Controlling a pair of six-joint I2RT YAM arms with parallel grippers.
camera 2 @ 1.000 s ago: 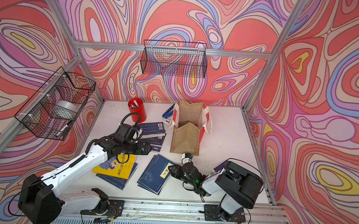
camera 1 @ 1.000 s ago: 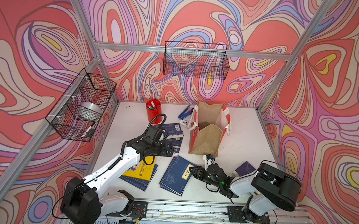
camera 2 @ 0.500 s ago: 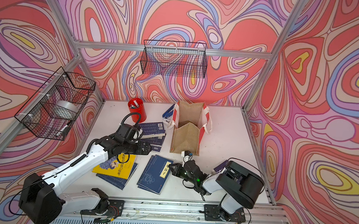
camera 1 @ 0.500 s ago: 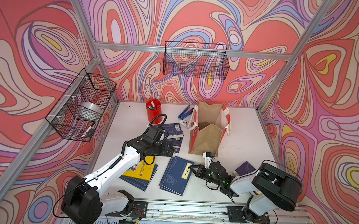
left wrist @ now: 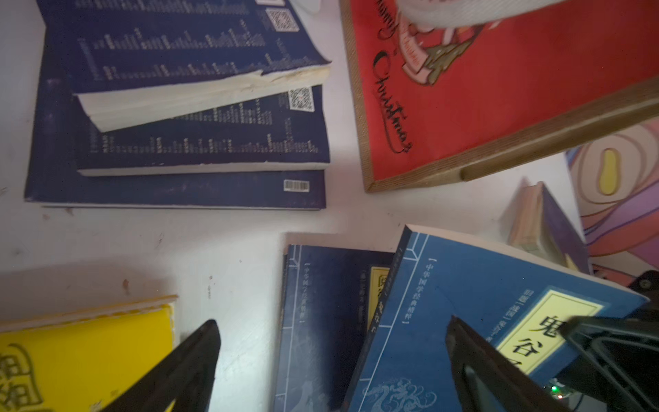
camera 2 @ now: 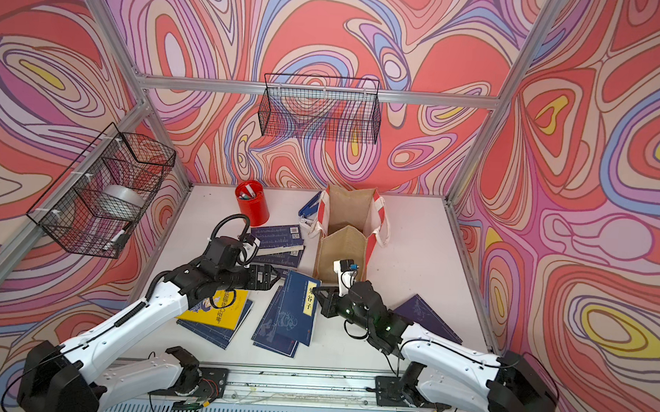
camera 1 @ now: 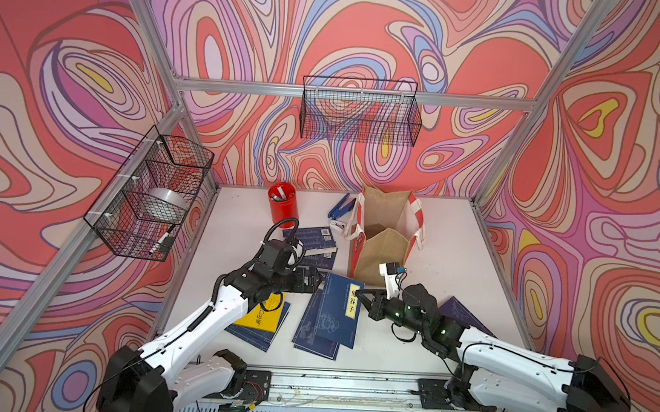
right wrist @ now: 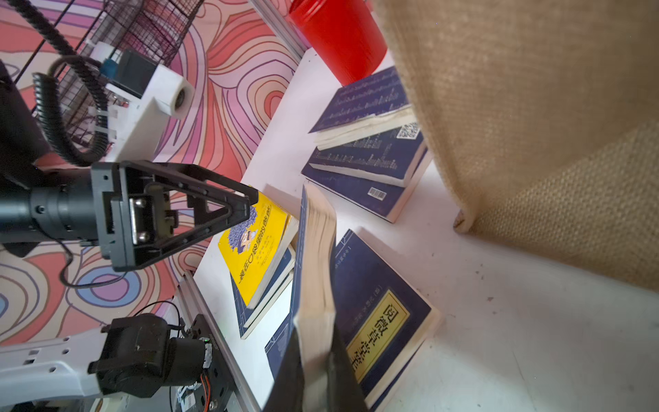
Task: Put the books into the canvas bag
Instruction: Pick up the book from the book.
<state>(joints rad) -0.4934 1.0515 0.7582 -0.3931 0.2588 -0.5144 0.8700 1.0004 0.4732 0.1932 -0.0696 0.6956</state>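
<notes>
bench [camera 1: 448, 237]: white top; books scattered across its near half, none in the bag that I can see.
canvas bag [camera 1: 387, 234]: upright at centre-rear, mouth open upward.
step: first pick, I judge; blue paperback [camera 1: 340, 307] pinched by its right edge and tilting up off the stack.
book axis: long axis runs near-to-far, far end towards the bag, yellow label up.
right gripper [camera 1: 358, 293]: jaws pressed on the blue paperback's page edge.
left gripper [camera 1: 317, 284]: jaws spread wide, empty, just beside the book's far-left corner.
next: close the left gripper on the book's far edge, then let go with the right.
</notes>
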